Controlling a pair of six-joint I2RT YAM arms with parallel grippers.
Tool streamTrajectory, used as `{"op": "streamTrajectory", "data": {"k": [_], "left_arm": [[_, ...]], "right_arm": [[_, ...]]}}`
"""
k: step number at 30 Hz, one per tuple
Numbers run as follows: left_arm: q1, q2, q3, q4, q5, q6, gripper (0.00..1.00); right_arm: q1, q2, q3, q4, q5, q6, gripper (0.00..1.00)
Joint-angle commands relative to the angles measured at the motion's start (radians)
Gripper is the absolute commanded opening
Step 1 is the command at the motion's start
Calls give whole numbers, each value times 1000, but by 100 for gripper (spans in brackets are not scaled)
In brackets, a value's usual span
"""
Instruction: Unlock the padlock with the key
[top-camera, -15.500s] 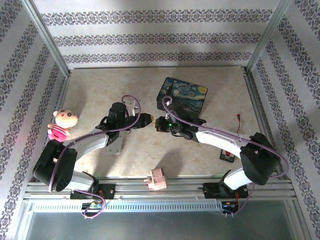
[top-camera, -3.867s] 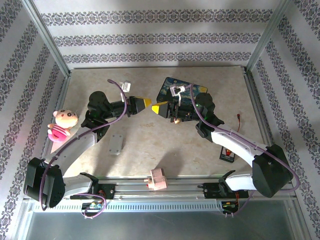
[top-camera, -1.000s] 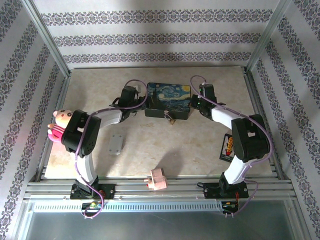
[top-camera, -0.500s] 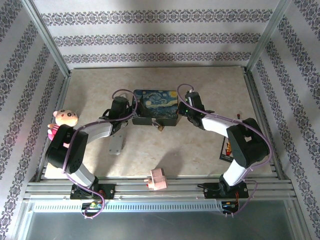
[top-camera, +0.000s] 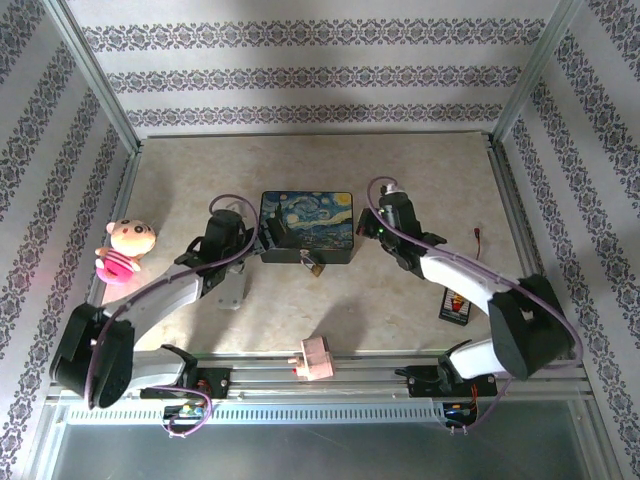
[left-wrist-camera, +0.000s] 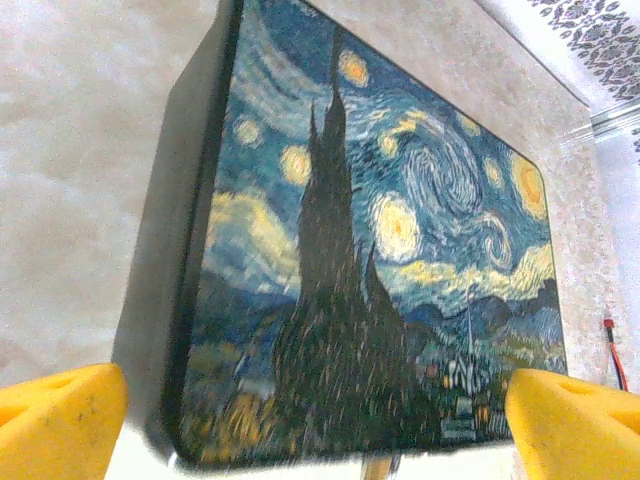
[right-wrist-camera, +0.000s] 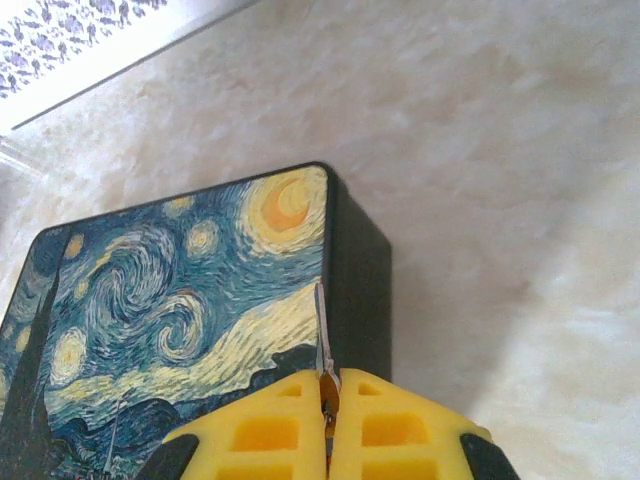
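On the tin's front latch hangs the padlock (top-camera: 313, 267), waiting to be opened.
Right gripper (right-wrist-camera: 327, 405) is clamped on what seems the key (right-wrist-camera: 321, 335), beside the starry-night tin (top-camera: 305, 222). Left gripper (left-wrist-camera: 320, 420) is spread wide, facing it. Inserting and turning remain.

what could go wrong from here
1. The thin grey metal key is pinched edge-on in the shut right hand, so it may twist or slip on contact.
2. The left hand is open and not clamping the dark blue starry-night tin, so the tin and its small brass padlock may slide.
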Motion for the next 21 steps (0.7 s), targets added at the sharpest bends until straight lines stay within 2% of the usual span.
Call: {"op": "streamTrajectory", "data": {"k": [1, 5, 7, 9, 12, 16, 21], "left_arm": [[-28, -73, -48, -117, -4, -46, 94], [-127, -144, -74, -178, -49, -46, 87], [-183, -145, -87, -148, -67, -45, 75], [-241, -119, -110, -65, -90, -29, 72], [-308, -22, -123, 78, -98, -10, 70], [-343, 141, -84, 216, -47, 8, 69], [-343, 290, 17, 194, -29, 62, 64]], "right_arm": [[1, -86, -25, -106, 62, -54, 0], [24, -195, -44, -204, 73, -63, 0], [32, -236, -51, -239, 68, -64, 0], [37, -262, -55, -266, 63, -64, 0], [41, -287, -60, -291, 47, -62, 0], [43, -298, -51, -333, 31, -68, 0], [43, -306, -52, -340, 19, -78, 0]]}}
